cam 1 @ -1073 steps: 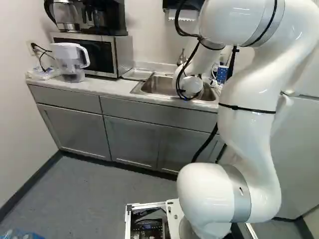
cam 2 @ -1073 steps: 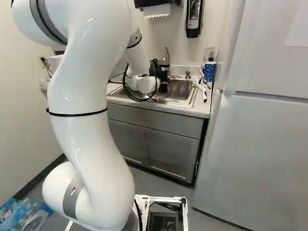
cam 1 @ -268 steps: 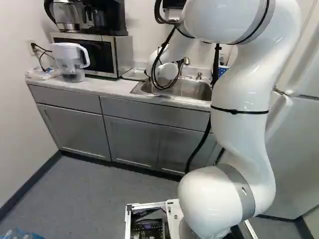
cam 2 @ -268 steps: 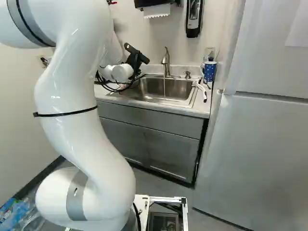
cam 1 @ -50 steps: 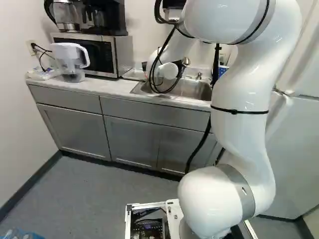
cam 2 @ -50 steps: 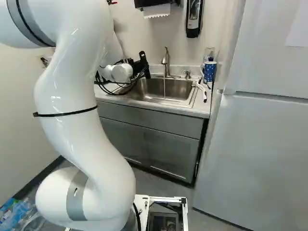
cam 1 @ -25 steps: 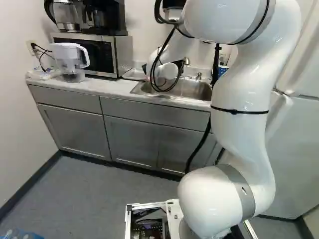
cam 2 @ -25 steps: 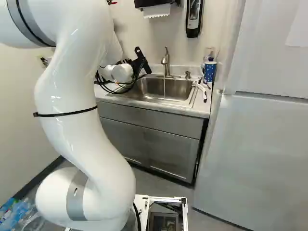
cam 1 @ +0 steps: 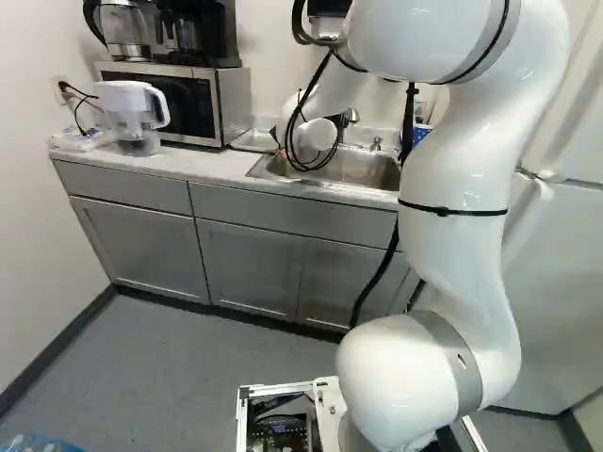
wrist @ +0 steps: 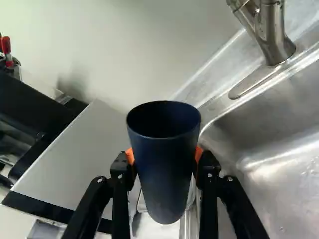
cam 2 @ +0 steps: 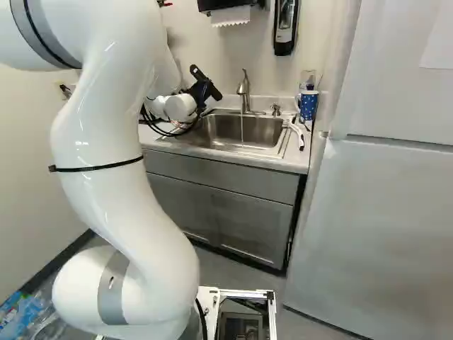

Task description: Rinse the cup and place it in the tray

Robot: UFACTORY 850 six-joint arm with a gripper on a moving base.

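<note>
The refrigerator (cam 2: 375,212) stands right of the sink (cam 2: 233,131). The white arm (cam 2: 134,205) reaches to the sink's left side. The surface (cam 1: 184,162) surrounds the sink. Left of the sink sit the microwave (cam 1: 212,104) and, farther left, the pitcher (cam 1: 121,99). The shallow tray (cam 1: 257,141) lies just left of the sink. Water runs into the sink from the faucet (cam 2: 244,91) behind. Near the sink's left rear corner, the pincer (cam 2: 204,88) grasps the dark blue cup (wrist: 167,167) from two sides.

A kitchenette, by its sink (cam 2: 248,129), microwave (cam 1: 219,108), coffee maker (cam 1: 193,33) and fridge (cam 2: 375,212).
</note>
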